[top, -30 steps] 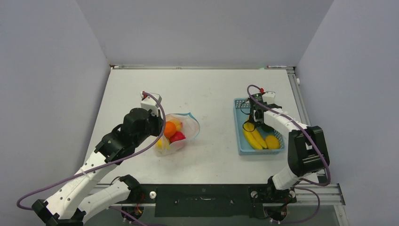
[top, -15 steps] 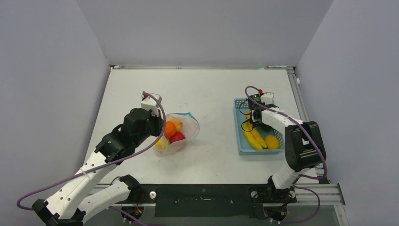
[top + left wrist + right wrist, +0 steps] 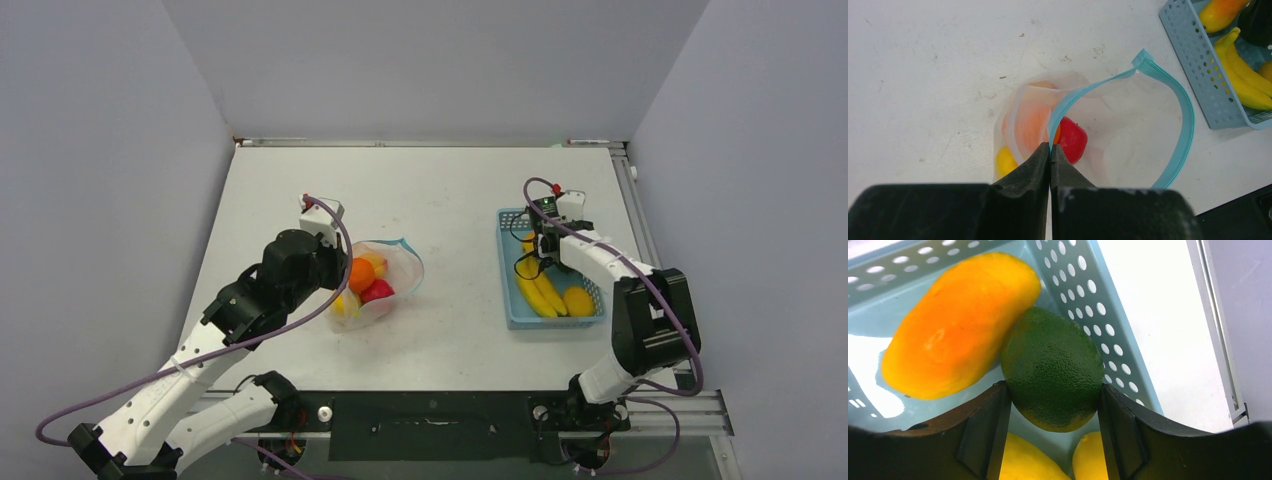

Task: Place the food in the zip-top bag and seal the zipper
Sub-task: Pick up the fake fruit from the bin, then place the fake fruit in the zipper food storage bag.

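White desk (image 3: 450, 190) within grey walls. Left of centre in the top view, the left end effector (image 3: 1050, 149) was clamped on the zipper (image 3: 1188, 115), holding the mouth of the zip-top bag (image 3: 405, 268) open as before. An orange round (image 3: 361, 274) and a red fruit (image 3: 377, 291) lay inside. At right came the change. The right end effector (image 3: 1053, 392) had narrowed inside the light blue basket (image 3: 1098, 305) until both fingers (image 3: 983, 435) touched the green fruit (image 3: 1053, 365). This fruit sat squarely between them, beside an orange mango-shaped fruit (image 3: 953, 325). Judged: grasp nearly secured, with the lift and the carry to the bag pending. Bananas (image 3: 543, 293) remained in the basket.
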{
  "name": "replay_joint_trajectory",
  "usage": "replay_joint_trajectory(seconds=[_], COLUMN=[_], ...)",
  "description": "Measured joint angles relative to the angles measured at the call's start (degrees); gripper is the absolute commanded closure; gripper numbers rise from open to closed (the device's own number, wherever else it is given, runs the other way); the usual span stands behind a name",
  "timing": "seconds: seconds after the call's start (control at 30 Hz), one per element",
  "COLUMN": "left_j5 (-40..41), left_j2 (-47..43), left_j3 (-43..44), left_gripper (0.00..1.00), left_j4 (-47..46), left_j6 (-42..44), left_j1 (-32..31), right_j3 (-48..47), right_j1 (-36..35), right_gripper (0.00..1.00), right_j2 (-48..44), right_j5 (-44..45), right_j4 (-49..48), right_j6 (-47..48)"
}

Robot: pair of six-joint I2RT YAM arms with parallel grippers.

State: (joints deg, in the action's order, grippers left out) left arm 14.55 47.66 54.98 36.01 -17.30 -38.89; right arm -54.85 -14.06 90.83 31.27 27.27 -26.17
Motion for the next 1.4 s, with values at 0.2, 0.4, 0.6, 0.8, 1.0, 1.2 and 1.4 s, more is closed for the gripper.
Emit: replay_joint_trajectory(seconds=[0.2,0.4,0.6,0.8,1.0,1.2,1.4], left_j5=[0.0,0.1,0.4,0.9,1.6,2.1,2.4], left_j2=[0.0,0.0,0.0,0.0,0.2,0.5,0.6], left_j3=[0.0,0.0,0.0,0.0,-0.1,-0.1,-0.1], left_gripper=[1.0,1.0,1.0,1.0,1.0,1.0,1.0], left_j4=[0.0,0.0,-0.1,-0.1,-0.1,-0.1,-0.2], left_j6=[0.0,0.0,0.0,0.0,0.0,0.0,0.1], left_j1=[0.0,0.0,0.0,0.0,0.0,0.0,0.0], right_j3=[-0.5,-3.7,-6.0,-6.2,-6.2,-7.2,-9.2], right_j1=[-2.4,-6.1,-9.0,-10.1,-12.4,-18.3,-27.1], right_gripper=[0.85,0.93,0.93,0.92,0.88,0.86,0.85], right_j2=[-4.6,-10.7,-16.6,-20.9,-23.0,-23.8,-23.8], right_j5=[-0.3,-2.6,-8.7,-19.6,-32.0,-40.6,-42.8], right_j4=[1.1,2.0,1.7,-0.3,-3.4,-4.6,-5.0], right_j6=[0.0,0.0,0.1,0.9,2.3,3.8,5.6])
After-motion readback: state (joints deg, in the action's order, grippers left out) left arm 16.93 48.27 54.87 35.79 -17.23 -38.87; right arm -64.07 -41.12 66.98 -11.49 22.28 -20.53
